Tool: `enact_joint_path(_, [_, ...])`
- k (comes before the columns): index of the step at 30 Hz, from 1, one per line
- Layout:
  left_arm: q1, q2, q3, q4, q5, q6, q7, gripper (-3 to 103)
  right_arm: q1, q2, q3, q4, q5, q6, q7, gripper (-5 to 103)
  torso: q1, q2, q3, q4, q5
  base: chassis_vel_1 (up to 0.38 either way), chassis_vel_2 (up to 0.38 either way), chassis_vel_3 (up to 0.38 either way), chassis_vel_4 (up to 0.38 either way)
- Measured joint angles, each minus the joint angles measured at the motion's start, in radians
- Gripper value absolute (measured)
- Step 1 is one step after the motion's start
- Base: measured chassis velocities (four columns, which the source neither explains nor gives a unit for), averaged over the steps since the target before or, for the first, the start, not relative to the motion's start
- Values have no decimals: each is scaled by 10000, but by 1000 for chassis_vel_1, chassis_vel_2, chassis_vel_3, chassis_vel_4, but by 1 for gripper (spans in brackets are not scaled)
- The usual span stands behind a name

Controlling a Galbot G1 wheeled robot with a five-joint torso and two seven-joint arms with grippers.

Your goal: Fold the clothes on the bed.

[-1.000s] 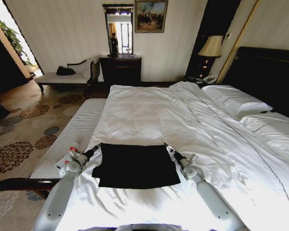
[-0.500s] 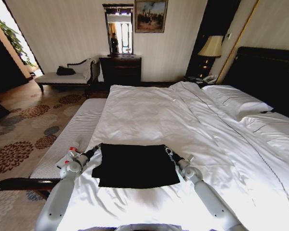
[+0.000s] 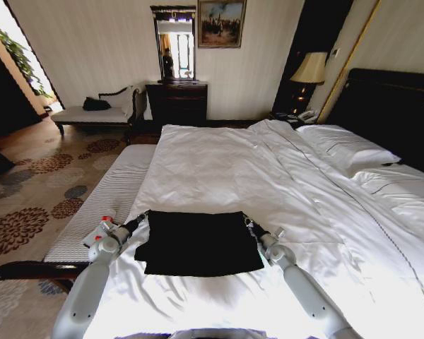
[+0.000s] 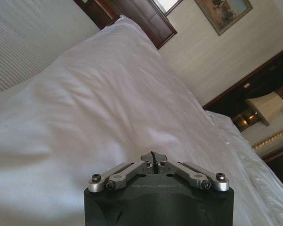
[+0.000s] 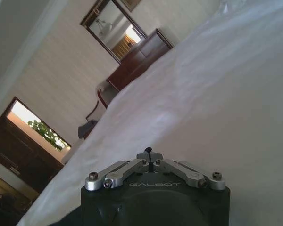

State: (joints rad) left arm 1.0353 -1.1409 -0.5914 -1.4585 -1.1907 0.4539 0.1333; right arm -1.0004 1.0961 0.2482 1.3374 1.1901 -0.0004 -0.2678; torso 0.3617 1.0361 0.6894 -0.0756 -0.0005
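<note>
The black T-shirt (image 3: 201, 244) lies flat as a rectangle on the near part of the bed's white duvet (image 3: 226, 169), with no lettering showing. My left gripper (image 3: 143, 215) is at the shirt's far left corner and my right gripper (image 3: 249, 222) is at its far right edge. In the left wrist view the left gripper (image 4: 153, 156) is shut, with a dark sliver of cloth at its tips. The right gripper (image 5: 150, 152) in the right wrist view looks the same. Beyond both lies rumpled white duvet.
A pale striped bench (image 3: 102, 201) runs along the bed's left side. White pillows (image 3: 346, 148) and the dark headboard (image 3: 396, 106) are at the right. A dark dresser (image 3: 177, 102), a chaise (image 3: 95, 113) and a lamp (image 3: 309, 69) stand by the far wall.
My right gripper has drawn back slightly toward me along the shirt's right edge. The left gripper and the shirt have stayed where they were.
</note>
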Motion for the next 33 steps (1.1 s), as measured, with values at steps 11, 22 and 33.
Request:
enact_joint_path(11, [759,162,-1133,-2591,-1522,-241,-110,0,-1125,-663,1052,3284,1016,1582,-53,0,-1,1,-1,1,-2,0,0,0,0])
enact_joint_path(22, [1697,304,-2527,-5230,-3283,-268,-342,0,-2426,-1121,2589,6183,1727,1836,67,0,-1,1,-2,1,-1,0,0,0,0])
enact_joint_path(33, [3028,531,-4106,-8123,-4889,-73,-947,0,-4101,-1348,4529,9506,1942,1488,1541,0,-2,2,-3,1,0,0,0,0,0])
